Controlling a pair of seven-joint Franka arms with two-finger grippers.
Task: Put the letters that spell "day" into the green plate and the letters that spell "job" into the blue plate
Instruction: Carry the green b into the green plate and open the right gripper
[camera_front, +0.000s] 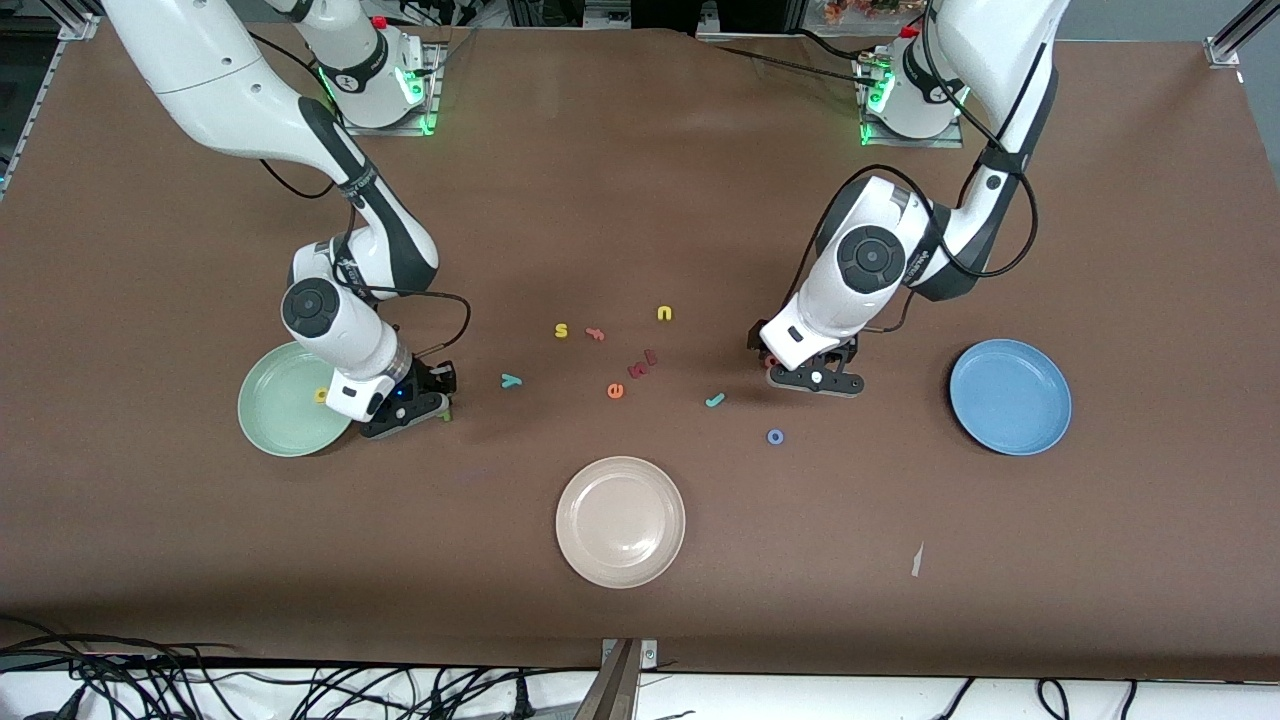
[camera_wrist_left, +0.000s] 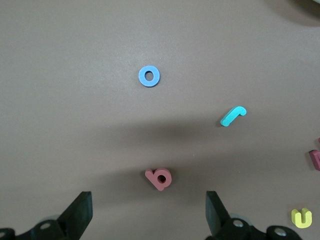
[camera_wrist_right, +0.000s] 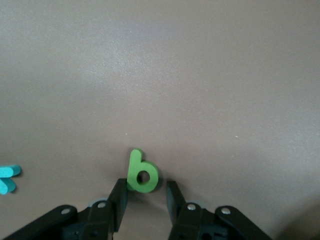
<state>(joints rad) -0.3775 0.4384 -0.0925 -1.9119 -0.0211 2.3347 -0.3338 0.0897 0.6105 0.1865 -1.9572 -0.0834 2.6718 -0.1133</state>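
Low over the table beside the green plate (camera_front: 285, 425), my right gripper (camera_wrist_right: 145, 184) has narrow jaws either side of the dark green letter (camera_wrist_right: 142, 175). One finger touches it and the other stands a little apart. A yellow letter (camera_front: 321, 395) lies in the green plate. The teal y (camera_front: 511, 380) lies on the table close by. My left gripper (camera_wrist_left: 148, 200) hangs open over the salmon-red letter (camera_wrist_left: 159, 178), which lies between its wide-spread fingers. The teal j (camera_wrist_left: 233, 116) and the blue o (camera_wrist_left: 149, 76) lie nearer the front camera. The blue plate (camera_front: 1010, 396) holds nothing.
A beige-white plate (camera_front: 620, 521) sits nearest the front camera, mid-table. A yellow s (camera_front: 561, 330), a yellow u (camera_front: 665, 313), an orange e (camera_front: 615, 391) and dark red letters (camera_front: 640, 365) are scattered between the two grippers. A scrap of tape (camera_front: 917, 560) lies near the front edge.
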